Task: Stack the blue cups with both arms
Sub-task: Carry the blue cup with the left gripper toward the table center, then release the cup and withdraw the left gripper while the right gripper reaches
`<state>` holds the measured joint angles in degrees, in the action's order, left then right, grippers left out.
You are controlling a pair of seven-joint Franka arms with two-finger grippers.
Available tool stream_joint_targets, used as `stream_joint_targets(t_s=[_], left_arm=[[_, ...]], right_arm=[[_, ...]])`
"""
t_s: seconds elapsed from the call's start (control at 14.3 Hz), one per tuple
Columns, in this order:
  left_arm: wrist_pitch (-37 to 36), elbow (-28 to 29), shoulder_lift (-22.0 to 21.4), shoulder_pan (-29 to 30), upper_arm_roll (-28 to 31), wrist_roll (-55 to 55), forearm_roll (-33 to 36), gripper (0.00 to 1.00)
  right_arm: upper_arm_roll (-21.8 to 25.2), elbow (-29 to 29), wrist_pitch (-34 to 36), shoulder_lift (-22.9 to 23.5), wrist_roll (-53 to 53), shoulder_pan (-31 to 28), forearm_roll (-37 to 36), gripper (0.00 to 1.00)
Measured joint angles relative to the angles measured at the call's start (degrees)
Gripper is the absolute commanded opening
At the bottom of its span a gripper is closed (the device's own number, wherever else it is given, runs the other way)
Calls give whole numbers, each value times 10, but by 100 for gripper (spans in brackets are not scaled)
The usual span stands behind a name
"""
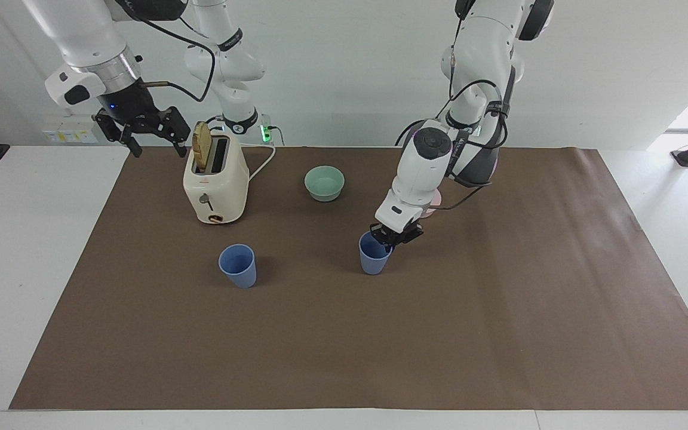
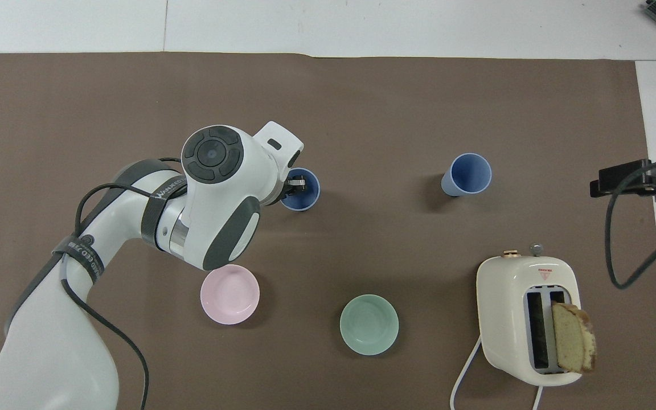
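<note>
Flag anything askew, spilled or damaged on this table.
Little stands out. The slice of bread stands upright in the toaster slot, its top sticking out. Both blue cups are upright, as are both bowls; nothing spilled.

Bright, even light washed the scene, and both views were sharp from edge to edge. Daylight glared white at the far right of the facing view. Soft, short shadows sat beside the cups on the matte brown worktop (image 1: 344, 346), which gave no reflections.
</note>
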<state>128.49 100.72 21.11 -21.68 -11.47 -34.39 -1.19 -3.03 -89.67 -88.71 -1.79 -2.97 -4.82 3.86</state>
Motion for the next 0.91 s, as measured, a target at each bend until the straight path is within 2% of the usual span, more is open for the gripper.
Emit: stream_joint_targets(t_s=[0.07, 0.14, 0.21, 0.56, 0.91], left_arm=[[1, 0, 2, 0, 1, 0, 1, 44], [1, -1, 2, 0, 1, 0, 4, 95], [1, -1, 2, 0, 2, 0, 13, 100], [-24, -13, -6, 9, 13, 4, 48, 100], [-117, -21, -66, 68, 17, 101, 52, 100]], right_arm=[[0, 0, 0, 0, 0, 0, 0, 100], [0, 0, 0, 0, 0, 0, 0, 100], [0, 0, 0, 0, 0, 0, 0, 100], [0, -1, 0, -1, 0, 0, 0, 100], [-2, -32, -27, -12, 0, 0, 0, 100]])
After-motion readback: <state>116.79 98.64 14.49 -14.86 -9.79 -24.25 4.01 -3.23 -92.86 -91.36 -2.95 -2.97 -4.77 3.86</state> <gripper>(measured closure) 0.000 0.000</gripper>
